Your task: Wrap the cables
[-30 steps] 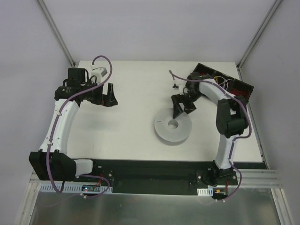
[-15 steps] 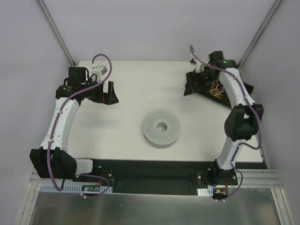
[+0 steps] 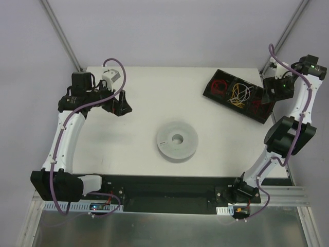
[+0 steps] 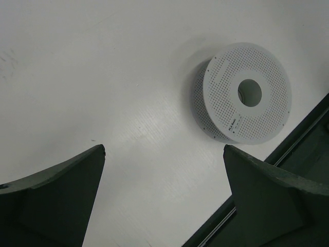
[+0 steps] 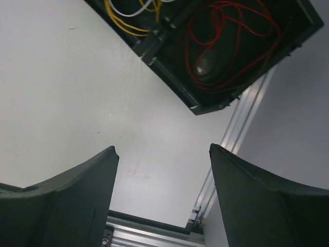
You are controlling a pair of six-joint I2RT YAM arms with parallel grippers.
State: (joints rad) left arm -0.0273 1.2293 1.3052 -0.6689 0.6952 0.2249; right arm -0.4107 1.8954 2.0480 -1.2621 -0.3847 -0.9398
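A grey perforated spool point(image 3: 177, 141) lies flat at the table's middle; it also shows in the left wrist view point(image 4: 247, 92). No thin dark cable shows on it or on the table. My left gripper point(image 3: 119, 105) hangs over the back left of the table, open and empty point(image 4: 164, 149), well apart from the spool. My right gripper point(image 3: 274, 88) is raised at the back right corner, open and empty point(image 5: 163, 149), just beyond the black tray's right end.
A black compartment tray point(image 3: 231, 106) lies at the back right with red wire point(image 3: 220, 86) and yellow wire point(image 3: 238, 94); the right wrist view shows its wall point(image 5: 175, 87), red wire point(image 5: 231, 36) and yellow wire point(image 5: 128, 18). An aluminium rail point(image 5: 231, 139) borders the table's right edge.
My right arm has swung from the spool, over the tray, to the back right corner. The spool shifted a little to the left early on. The left arm barely moved.
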